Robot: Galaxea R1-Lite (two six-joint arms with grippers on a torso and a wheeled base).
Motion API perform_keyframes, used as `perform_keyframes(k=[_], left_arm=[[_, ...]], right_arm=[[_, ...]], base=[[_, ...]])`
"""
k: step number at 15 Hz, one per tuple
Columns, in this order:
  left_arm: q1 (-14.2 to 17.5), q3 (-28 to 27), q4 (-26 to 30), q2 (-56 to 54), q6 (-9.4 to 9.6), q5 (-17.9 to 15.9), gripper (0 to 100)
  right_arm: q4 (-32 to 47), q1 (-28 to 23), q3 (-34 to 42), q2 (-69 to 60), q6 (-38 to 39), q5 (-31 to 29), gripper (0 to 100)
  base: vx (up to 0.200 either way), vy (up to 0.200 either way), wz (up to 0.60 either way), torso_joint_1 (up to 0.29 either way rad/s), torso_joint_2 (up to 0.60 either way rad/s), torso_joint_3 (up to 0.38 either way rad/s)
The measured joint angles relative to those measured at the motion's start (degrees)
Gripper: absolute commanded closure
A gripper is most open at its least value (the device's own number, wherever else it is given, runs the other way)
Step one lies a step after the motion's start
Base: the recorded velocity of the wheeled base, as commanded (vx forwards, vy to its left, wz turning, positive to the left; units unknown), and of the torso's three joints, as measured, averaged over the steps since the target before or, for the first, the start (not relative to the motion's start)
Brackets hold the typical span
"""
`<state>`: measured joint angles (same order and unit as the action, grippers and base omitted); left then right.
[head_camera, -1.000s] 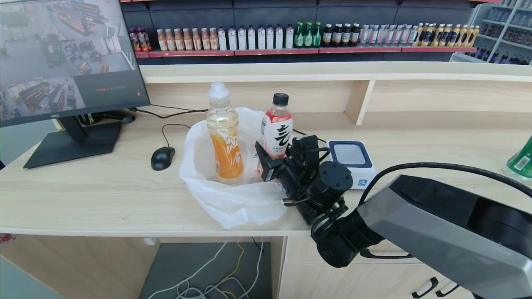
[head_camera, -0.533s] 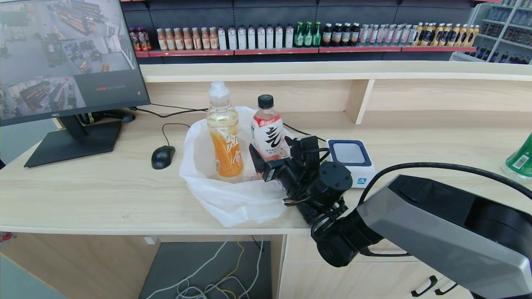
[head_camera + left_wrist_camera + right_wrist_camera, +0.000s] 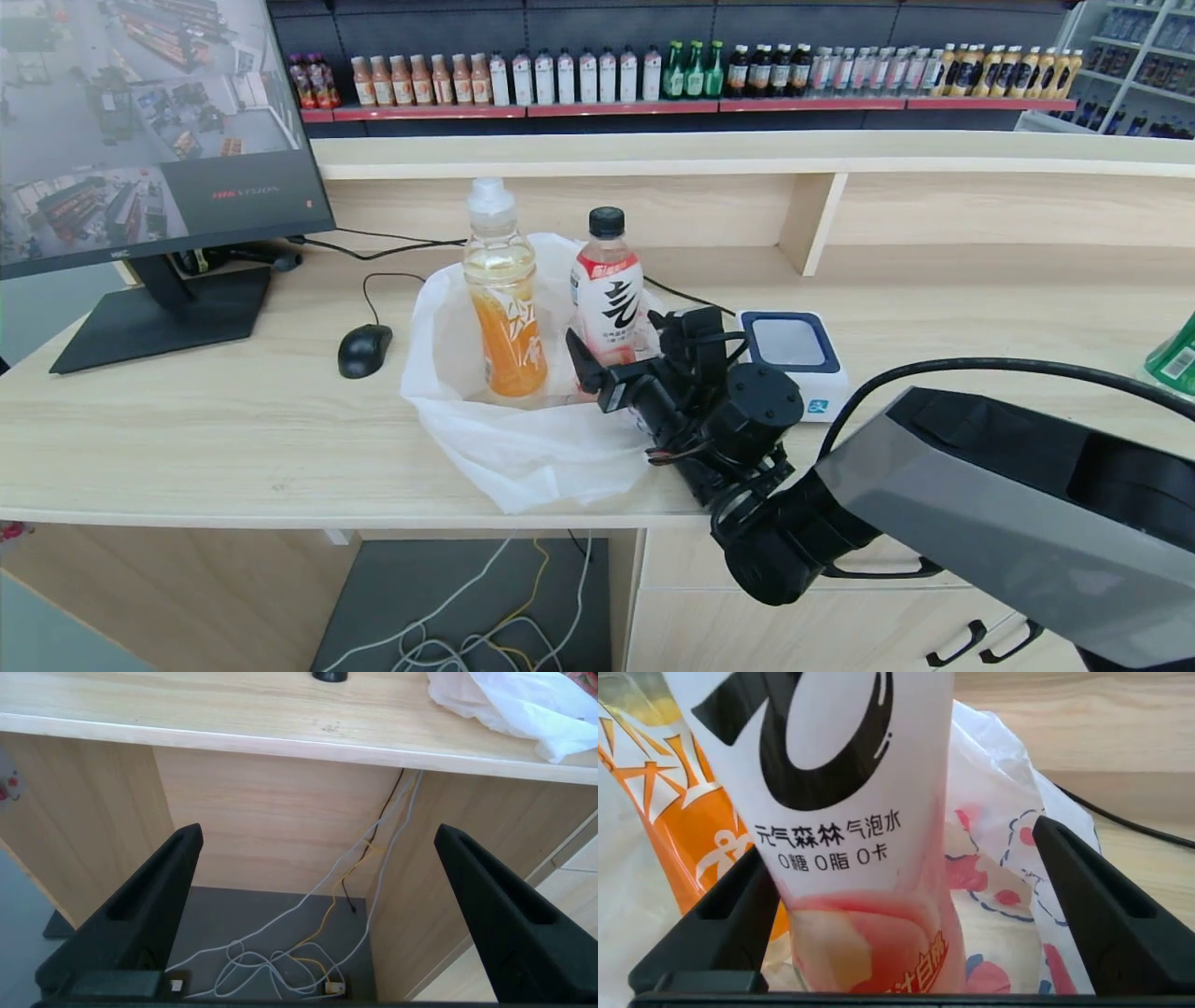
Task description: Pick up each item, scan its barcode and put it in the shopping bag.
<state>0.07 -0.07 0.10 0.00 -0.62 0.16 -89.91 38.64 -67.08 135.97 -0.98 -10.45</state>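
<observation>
Light-wood counter (image 3: 233,439) bears monitor (image 3: 159,317), mouse (image 3: 363,350), shopping bag (image 3: 532,457), scanner (image 3: 794,359), green bottle (image 3: 1178,359).

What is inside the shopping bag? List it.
Two upright bottles: an orange drink bottle and a pink-labelled bottle between the right gripper's open fingers. The flower print beside them is on the bag itself. The bag's folds cover the rest.

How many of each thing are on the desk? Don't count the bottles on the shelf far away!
Bottles: 3 (orange bottle, white-and-pink bottle, green bottle)
Bag: 1
Mouse: 1
Scanner: 1
Screen: 1
Total: 7
</observation>
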Motion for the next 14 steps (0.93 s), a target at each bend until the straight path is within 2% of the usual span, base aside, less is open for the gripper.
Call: perform_keyframes(k=[8,14], left_arm=[[0.0,0.0,0.0,0.0,-0.02,0.0,0],[0.0,0.0,0.0,0.0,0.0,0.0,0]], right_arm=[[-0.04,3.13,17.18,-15.19,-2.79,-0.09,0],[-0.01,5.49,38.14,-32.2,-3.78,-0.15,0]], base=[[0.0,0.0,0.0,0.0,0.0,0.0],[0.0,0.0,0.0,0.0,0.0,0.0]])
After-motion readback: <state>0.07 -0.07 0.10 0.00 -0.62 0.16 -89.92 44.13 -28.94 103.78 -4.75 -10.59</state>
